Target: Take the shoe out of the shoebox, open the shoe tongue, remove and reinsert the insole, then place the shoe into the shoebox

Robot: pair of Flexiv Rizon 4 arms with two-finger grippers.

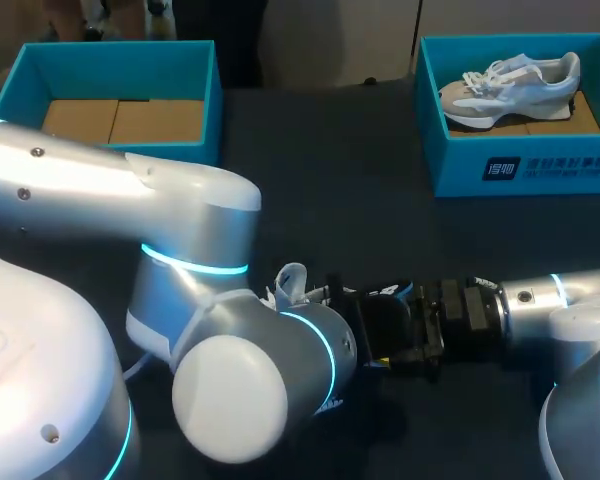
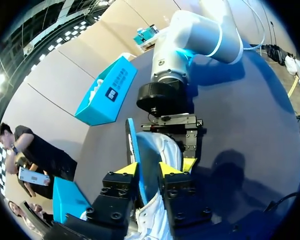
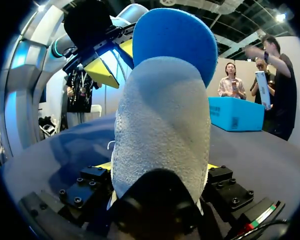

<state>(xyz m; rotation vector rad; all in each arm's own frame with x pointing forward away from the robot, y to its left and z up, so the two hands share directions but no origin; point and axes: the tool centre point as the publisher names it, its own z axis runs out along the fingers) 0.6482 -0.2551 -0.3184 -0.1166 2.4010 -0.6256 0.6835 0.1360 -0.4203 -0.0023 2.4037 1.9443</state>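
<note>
My left pincer [image 2: 149, 168] grips the blue insole [image 2: 142, 150], right pincer [image 3: 157, 167] clamps the shoe [image 3: 162, 115].

Square logo plus two lines of dark print [image 1: 546, 168] are seen on the front wall of the right-hand teal shoebox [image 1: 460, 175], too small to be made out. The same marking [image 2: 111, 93] is seen on that box in the left wrist view, also illegible. A small dark mark [image 3: 235, 122] on a teal box [image 3: 225, 112] in the right wrist view cannot be read.
</note>
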